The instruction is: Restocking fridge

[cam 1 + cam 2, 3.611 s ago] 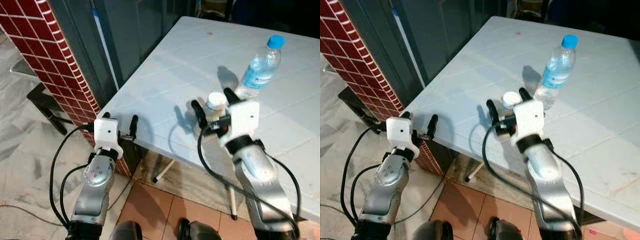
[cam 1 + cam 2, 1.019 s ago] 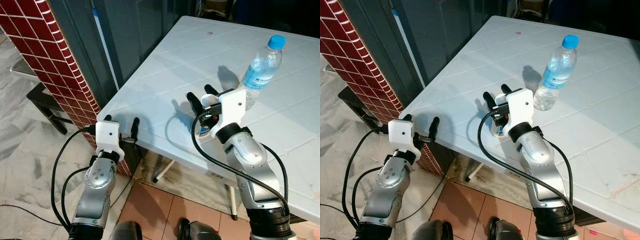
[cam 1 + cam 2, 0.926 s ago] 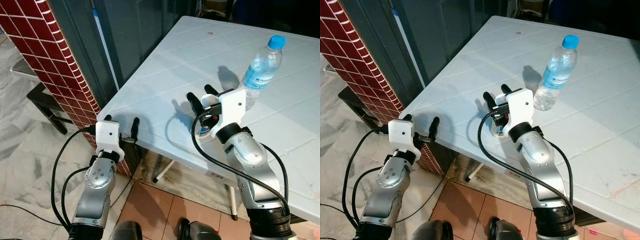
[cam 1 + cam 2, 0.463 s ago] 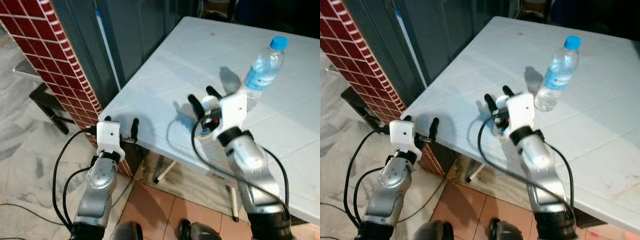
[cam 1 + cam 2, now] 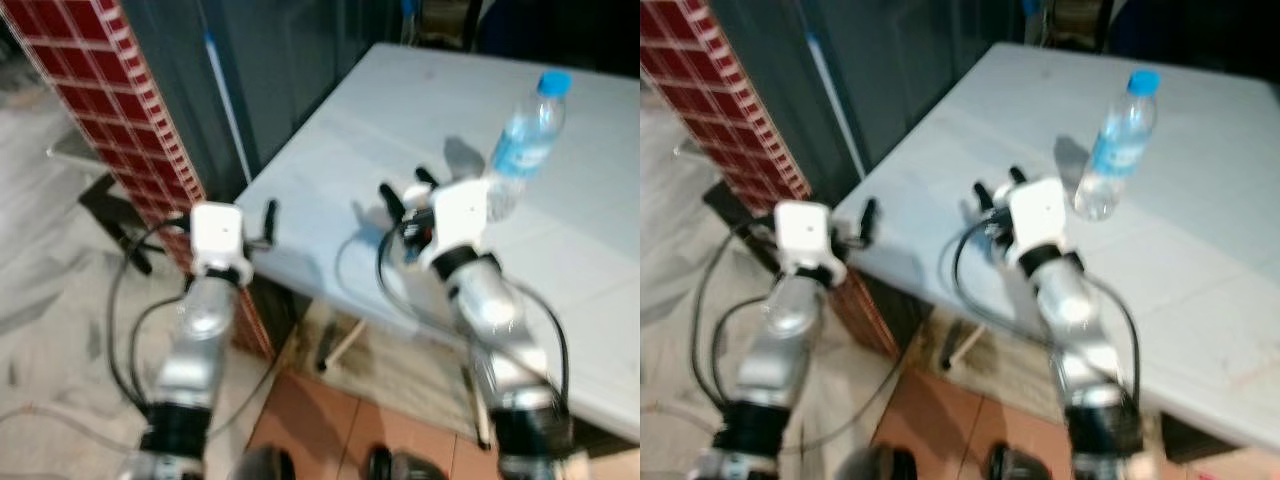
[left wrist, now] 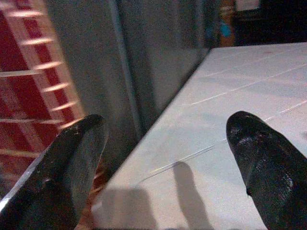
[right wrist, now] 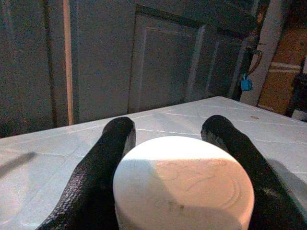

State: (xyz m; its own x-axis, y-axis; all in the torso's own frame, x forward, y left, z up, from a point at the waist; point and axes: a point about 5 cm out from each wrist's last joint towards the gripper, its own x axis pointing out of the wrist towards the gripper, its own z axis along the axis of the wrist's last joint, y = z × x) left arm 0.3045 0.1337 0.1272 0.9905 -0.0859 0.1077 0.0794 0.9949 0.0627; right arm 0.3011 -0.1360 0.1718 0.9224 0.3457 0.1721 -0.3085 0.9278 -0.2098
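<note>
Right pincer (image 7: 168, 158): clamped on a small white-lidded jar (image 7: 183, 181), held above the white plastic surface (image 5: 350, 150).
Left pincer (image 6: 168, 158): fingers apart, at the surface's corner.
Clear blue-capped plastic water bottle (image 5: 525, 135): upright, near the jar.

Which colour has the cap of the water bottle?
Light blue cap; the right eye view shows it best.
</note>
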